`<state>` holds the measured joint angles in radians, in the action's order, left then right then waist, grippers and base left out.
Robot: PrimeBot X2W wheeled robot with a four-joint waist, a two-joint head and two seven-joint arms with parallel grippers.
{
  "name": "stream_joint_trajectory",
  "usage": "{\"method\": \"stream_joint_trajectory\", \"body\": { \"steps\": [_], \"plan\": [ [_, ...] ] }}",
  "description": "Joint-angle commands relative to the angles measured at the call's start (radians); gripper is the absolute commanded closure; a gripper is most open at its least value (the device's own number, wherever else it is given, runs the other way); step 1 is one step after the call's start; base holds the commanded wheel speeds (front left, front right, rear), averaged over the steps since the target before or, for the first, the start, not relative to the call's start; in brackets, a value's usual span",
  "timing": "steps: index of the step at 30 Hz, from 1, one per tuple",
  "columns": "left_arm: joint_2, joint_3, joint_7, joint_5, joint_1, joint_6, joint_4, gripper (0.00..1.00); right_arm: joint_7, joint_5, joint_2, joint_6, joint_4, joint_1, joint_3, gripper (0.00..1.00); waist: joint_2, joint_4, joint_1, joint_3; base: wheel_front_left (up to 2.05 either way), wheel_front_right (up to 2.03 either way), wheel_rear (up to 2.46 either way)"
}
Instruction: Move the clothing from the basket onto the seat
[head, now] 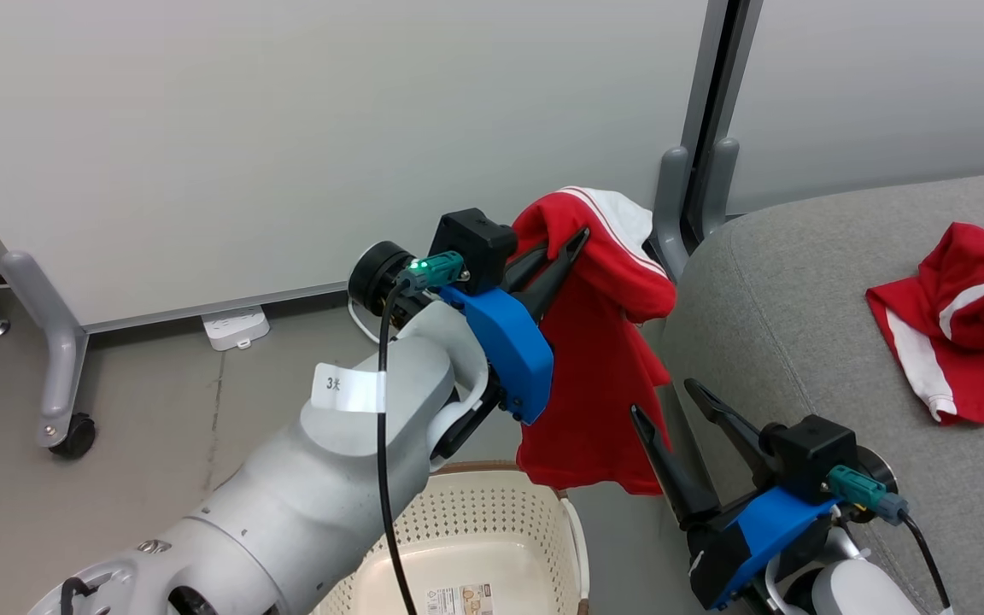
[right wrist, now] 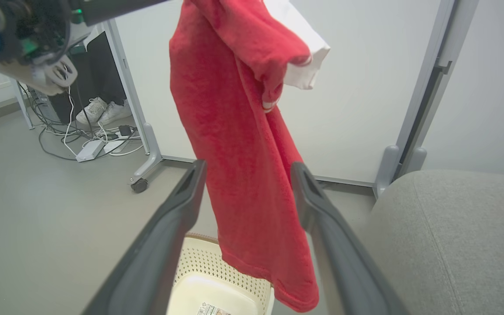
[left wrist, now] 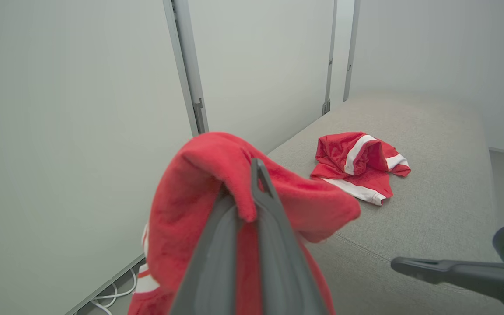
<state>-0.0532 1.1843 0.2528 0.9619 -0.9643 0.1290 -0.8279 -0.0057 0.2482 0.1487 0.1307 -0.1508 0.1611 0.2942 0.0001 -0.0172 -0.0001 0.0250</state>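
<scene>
Basket (head: pixel 500 521) on floor (head: pixel 159 427), left of seat (head: pixel 782 307). Hanging garment (head: pixel 594 367) pinched in left gripper (head: pixel 565 248), above basket's right rim, just beside seat edge. Right gripper (head: pixel 664 398) lower, between hanging garment and seat. Second garment (head: pixel 962 333) lies on seat, far right. Partition (head: pixel 287 128) behind all.

hanging garment (head: pixel 594 359) between left fingers (left wrist: pixel 278 245) was red fuzzy cloth, matt, white trim smoother | all fingers looked dark matt plastic | seat (head: pixel 799 325) beyond left fingers was grey coarse woven cloth | basket (head: pixel 492 512) under right fingers (right wrist: pixel 169 236) was cream perforated plastic, faint sheen, brown woven-look rim | forearm shell (head: pixel 287 512) looked glossy pale
</scene>
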Motion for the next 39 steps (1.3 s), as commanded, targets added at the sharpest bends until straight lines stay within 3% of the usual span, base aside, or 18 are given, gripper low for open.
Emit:
{"method": "stream_joint_trajectory", "body": {
  "steps": [1, 13, 22, 31, 32, 33, 34, 35, 39],
  "plan": [
    [0.001, 0.008, 0.008, 0.009, -0.005, 0.002, -0.003, 1.00, 0.000, 0.008, 0.004, 0.000, -0.003, -0.007, 0.002, 0.00, -0.0001, -0.002, 0.0001, -0.001, 0.00, 0.00, 0.00],
    [0.003, 0.044, 0.010, 0.035, -0.024, 0.002, 0.015, 1.00, 0.014, 0.029, 0.019, 0.000, -0.098, 0.104, 0.023, 0.00, -0.0001, 0.000, 0.0001, -0.024, 0.00, 0.00, 0.00],
    [0.003, 0.068, 0.012, 0.038, -0.041, 0.002, 0.055, 1.00, -0.009, 0.080, 0.017, 0.000, -0.296, 0.283, 0.070, 0.00, -0.0001, 0.020, 0.0001, -0.059, 0.00, 0.00, 0.00],
    [0.003, 0.081, 0.013, 0.041, -0.049, 0.002, 0.071, 1.00, -0.067, 0.144, -0.025, 0.000, -0.522, 0.453, 0.166, 0.00, -0.0001, 0.026, 0.0001, -0.073, 0.00, 0.00, 0.00],
    [0.003, 0.082, 0.013, 0.041, -0.049, 0.002, 0.071, 1.00, -0.069, 0.154, -0.029, 0.000, -0.541, 0.466, 0.183, 0.04, -0.0001, 0.025, 0.0001, -0.073, 0.00, 0.00, 0.00],
    [0.003, 0.083, 0.013, 0.041, -0.049, 0.002, 0.070, 1.00, -0.072, 0.163, -0.030, 0.000, -0.561, 0.480, 0.200, 0.64, -0.0001, 0.025, 0.0001, -0.073, 0.00, 0.00, 0.00],
    [0.003, 0.084, 0.013, 0.042, -0.049, 0.002, 0.070, 1.00, -0.079, 0.174, -0.032, 0.000, -0.578, 0.492, 0.217, 0.92, -0.0001, 0.024, 0.0001, -0.072, 0.00, 0.00, 0.00],
    [0.003, 0.085, 0.013, 0.041, -0.049, 0.002, 0.070, 1.00, -0.083, 0.186, -0.034, 0.000, -0.594, 0.501, 0.234, 1.00, -0.0001, 0.023, 0.0001, -0.072, 0.00, 0.00, 0.00],
    [0.003, 0.088, 0.013, 0.047, -0.046, 0.002, 0.064, 1.00, -0.111, 0.229, -0.038, 0.000, -0.638, 0.523, 0.292, 1.00, -0.0001, 0.018, 0.0001, -0.067, 0.00, 0.00, 0.00]
  ]
}}
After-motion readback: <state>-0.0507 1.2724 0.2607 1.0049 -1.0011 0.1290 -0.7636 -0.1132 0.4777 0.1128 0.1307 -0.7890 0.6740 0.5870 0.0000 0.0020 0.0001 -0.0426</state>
